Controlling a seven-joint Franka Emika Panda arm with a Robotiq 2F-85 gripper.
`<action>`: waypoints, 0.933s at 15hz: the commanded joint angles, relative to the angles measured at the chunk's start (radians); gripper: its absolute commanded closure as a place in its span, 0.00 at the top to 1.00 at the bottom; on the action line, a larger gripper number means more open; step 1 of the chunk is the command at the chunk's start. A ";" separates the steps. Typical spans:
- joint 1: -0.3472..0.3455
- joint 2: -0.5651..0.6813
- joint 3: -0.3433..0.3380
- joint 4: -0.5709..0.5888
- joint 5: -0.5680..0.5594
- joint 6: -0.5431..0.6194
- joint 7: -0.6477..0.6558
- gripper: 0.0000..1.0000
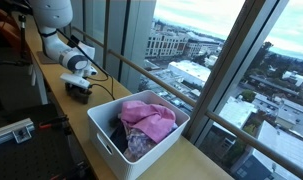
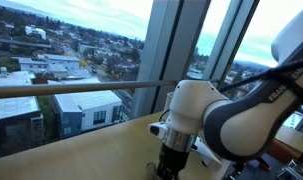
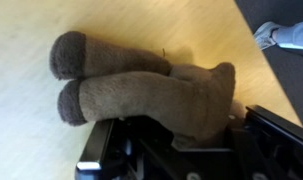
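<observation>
Brown plush toy (image 3: pixel 141 92) (stubby, rounded legs) sits clamped in the end effector (image 3: pixel 183 142).

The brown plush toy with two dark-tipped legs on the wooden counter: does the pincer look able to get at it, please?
Probably yes: in the wrist view the pincer looks shut on the body of the brown plush toy, with nothing between them.

One soft brown plush toy (image 3: pixel 151 90) with two dark-tipped limbs lies on one pale wooden counter (image 3: pixel 21 140), apart from one white plastic basket (image 1: pixel 106 130); inside the basket is one crumpled pink cloth (image 1: pixel 146 118).
</observation>
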 commanded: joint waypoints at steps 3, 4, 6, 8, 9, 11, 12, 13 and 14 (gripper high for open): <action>-0.170 -0.069 -0.018 0.076 0.022 -0.050 -0.042 0.00; -0.194 -0.087 -0.020 0.091 0.025 -0.058 -0.044 0.00; -0.236 -0.138 -0.028 0.126 0.033 -0.080 -0.045 0.00; -0.265 -0.203 -0.036 0.149 0.043 -0.099 -0.046 0.00; -0.275 -0.238 -0.045 0.158 0.045 -0.106 -0.047 0.00; -0.287 -0.306 -0.078 0.179 0.037 -0.124 -0.048 0.00; -0.295 -0.337 -0.102 0.190 0.030 -0.136 -0.051 0.00; -0.302 -0.360 -0.125 0.201 0.027 -0.151 -0.056 0.00; -0.308 -0.376 -0.152 0.207 0.023 -0.161 -0.060 0.00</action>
